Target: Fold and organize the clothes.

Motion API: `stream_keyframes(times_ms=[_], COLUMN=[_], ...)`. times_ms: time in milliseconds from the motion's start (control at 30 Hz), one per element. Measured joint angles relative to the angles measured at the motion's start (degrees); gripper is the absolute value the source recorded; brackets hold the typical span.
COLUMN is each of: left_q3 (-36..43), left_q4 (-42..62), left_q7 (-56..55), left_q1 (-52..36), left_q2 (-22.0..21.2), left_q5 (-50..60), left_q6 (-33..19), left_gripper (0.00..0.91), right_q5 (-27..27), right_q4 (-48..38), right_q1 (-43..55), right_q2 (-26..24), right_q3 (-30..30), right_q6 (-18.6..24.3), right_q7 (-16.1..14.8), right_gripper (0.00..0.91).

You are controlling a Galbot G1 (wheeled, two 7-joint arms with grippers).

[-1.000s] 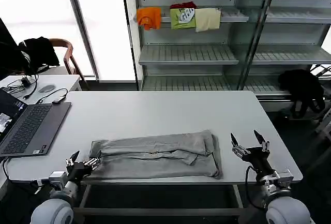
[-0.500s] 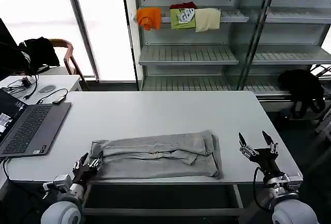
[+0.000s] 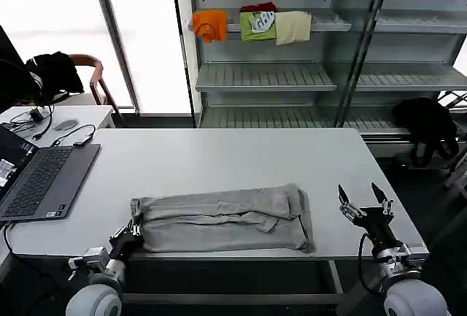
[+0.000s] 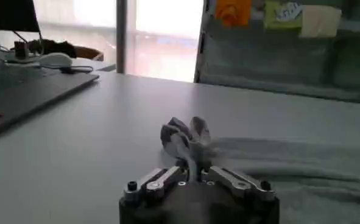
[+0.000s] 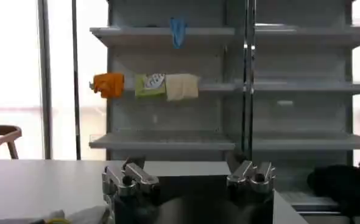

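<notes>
Your light grey soft-fabric shirt (image 3: 222,221) lies on the white desk (image 3: 219,159) near its front edge, already folded lengthwise into a long band running left to right. That layout sets up the next fold, end over end.

Your left claw (image 3: 130,234) sits at the band's left end, and in the left wrist view its fingers (image 4: 186,159) are pinched together on a bunched tuft of the grey cloth (image 4: 186,135). I judge the low, edge-on grip is there so you can lift this end and carry it across toward the other.

Your right claw (image 3: 363,206) hovers just off the shirt's right end, its fingers spread apart and holding nothing, probably waiting to pin or take that end.

The open grey laptop (image 3: 40,177) at the desk's left stays well clear of the cloth.
</notes>
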Motion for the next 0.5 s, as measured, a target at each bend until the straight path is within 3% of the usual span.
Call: stream_keyframes(times_ms=[233, 500], left_q3=[-2.9, -10.9], left_q4=[-1.4, -0.2], left_q7=[0.0, 0.9], left_q1=[-0.4, 0.3], left_q2=[3.8, 11.1], left_q5=[-2.1, -6.6], left_q6=[0.6, 1.7], left_gripper=[0.000, 0.000], right_q5=[0.0, 0.1], right_q4=[0.0, 0.0], right_q1=[0.9, 2.1], right_q2=[0.1, 0.0], right_q3=[-0.6, -1.1], right_q6=[-0.4, -0.8], right_q7=[0.1, 0.1], right_gripper=[0.907, 0.907])
